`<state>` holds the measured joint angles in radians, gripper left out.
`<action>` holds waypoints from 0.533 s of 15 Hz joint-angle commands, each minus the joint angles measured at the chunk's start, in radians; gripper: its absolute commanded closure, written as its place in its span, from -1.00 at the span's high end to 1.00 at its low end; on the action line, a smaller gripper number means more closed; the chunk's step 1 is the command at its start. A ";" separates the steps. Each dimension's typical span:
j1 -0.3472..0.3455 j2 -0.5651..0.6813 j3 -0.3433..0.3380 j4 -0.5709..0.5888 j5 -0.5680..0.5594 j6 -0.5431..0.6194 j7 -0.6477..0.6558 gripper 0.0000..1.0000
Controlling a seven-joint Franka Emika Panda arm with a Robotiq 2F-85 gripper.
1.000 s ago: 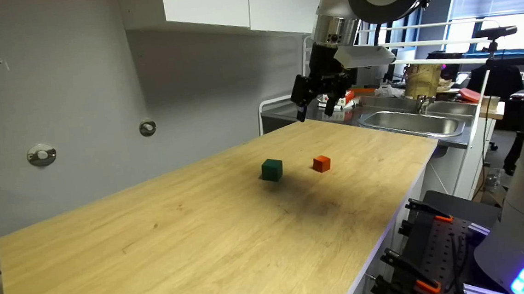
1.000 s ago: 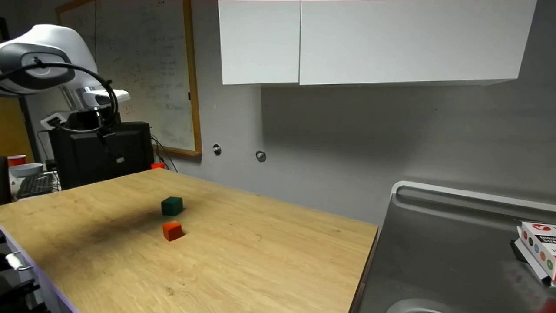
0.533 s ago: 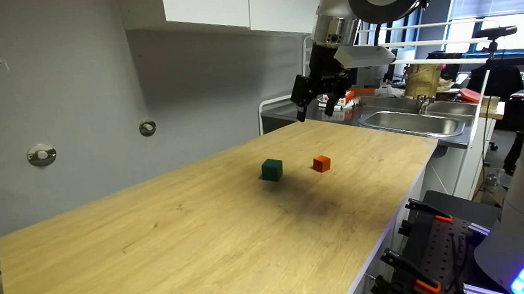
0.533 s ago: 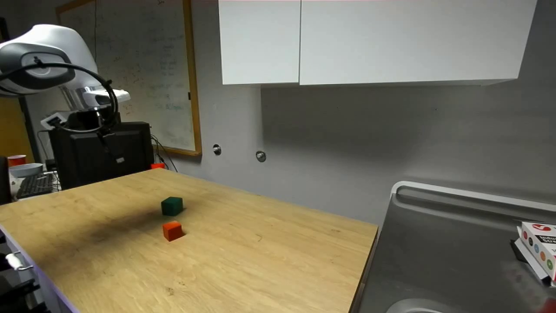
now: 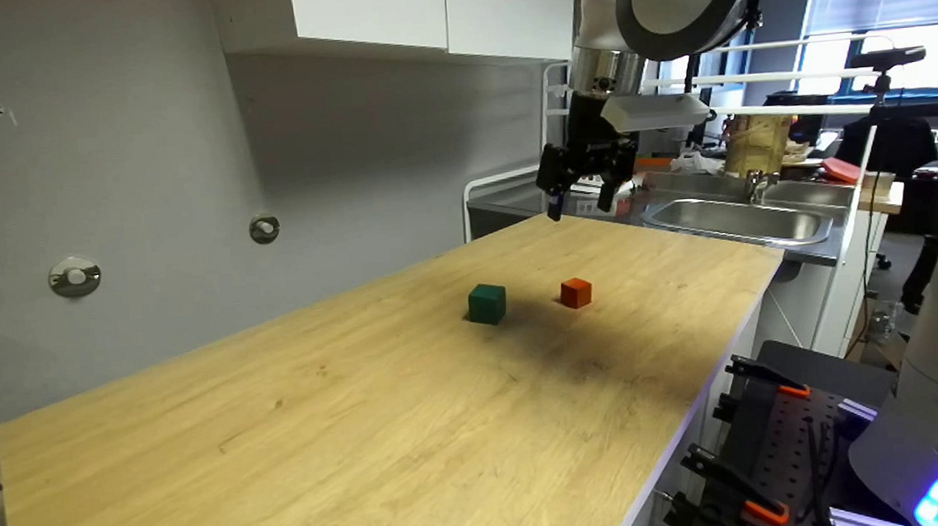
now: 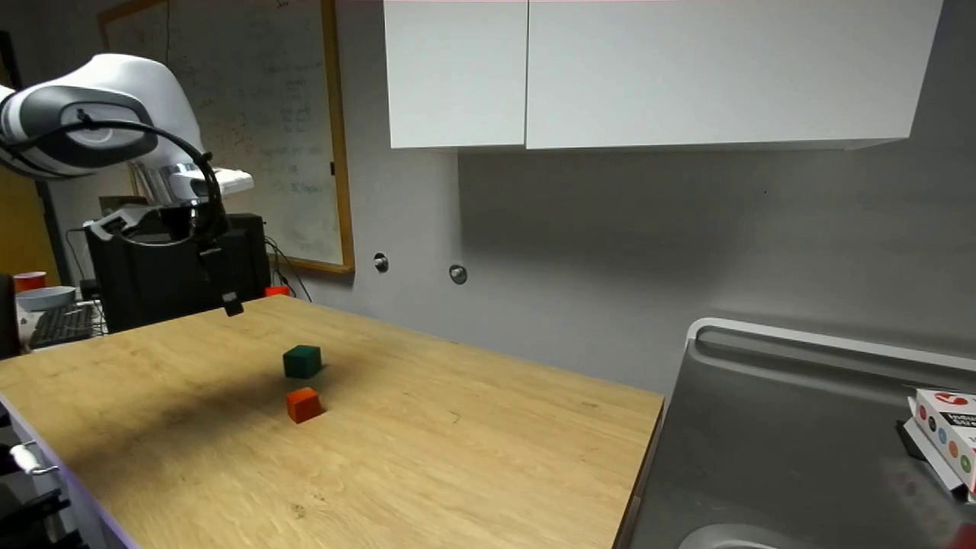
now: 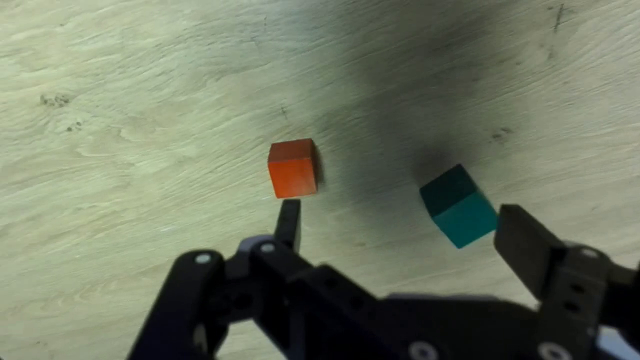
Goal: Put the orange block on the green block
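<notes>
Wrist view: orange block [image 7: 293, 172] below jaws, depth unclear.

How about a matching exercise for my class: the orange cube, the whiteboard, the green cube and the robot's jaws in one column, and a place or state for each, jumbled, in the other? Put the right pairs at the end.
Column one
1. orange cube
2. whiteboard
3. green cube
4. jaws

Column two
A. on the tabletop, at the right in the wrist view
B. apart, gripping nothing
C. on the tabletop, at the left in the wrist view
D. framed, marked with faint writing

Right pairs: 1-C, 2-D, 3-A, 4-B
</notes>
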<state>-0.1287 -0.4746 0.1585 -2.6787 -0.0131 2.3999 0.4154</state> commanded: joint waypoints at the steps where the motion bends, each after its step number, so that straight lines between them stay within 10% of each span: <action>1: -0.043 0.098 -0.056 0.043 -0.029 0.012 0.000 1.00; 8: -0.022 0.315 -0.195 0.154 0.050 -0.010 -0.164 1.00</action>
<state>-0.1757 -0.2665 0.0139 -2.6141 -0.0060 2.4211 0.3431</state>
